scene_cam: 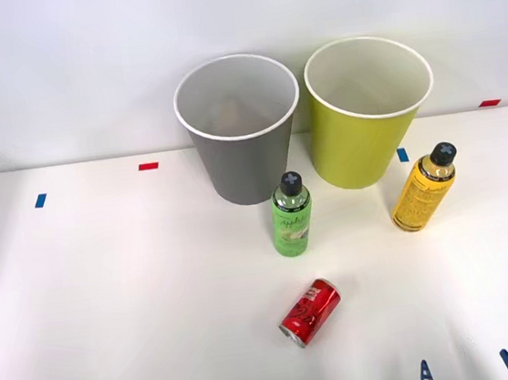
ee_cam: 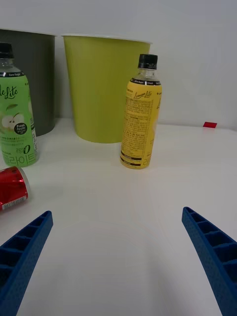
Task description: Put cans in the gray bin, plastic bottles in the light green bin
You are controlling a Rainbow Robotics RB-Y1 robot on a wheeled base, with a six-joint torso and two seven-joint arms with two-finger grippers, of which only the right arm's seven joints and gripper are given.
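Fingers (ee_cam: pixel 118 261) are spread wide with nothing between them, sitting low at the worktop's (scene_cam: pixel 110 298) near edge toward its right corner, so you haven't grabbed anything yet.

Both bins are up at the far edge, gray bin (scene_cam: pixel 242 145) left, light green bin (scene_cam: pixel 367 131) right, close side by side. The green bottle (scene_cam: pixel 291 215) stands just in front of the gray one, the yellow bottle (scene_cam: pixel 424 189) in front of the lime one toward the right edge. The red can (scene_cam: pixel 310 312) is on its side, closest to the near edge.

Stuff I'd watch for, just my read:
- that can will probably roll if one finger nudges it first
- both bottles are tall and narrow, so an off-centre or high squeeze could tip them
- the green bottle is parked by the wrong bin, so it's easy to drop it in gray by mistake
- a low carry might clip a rim
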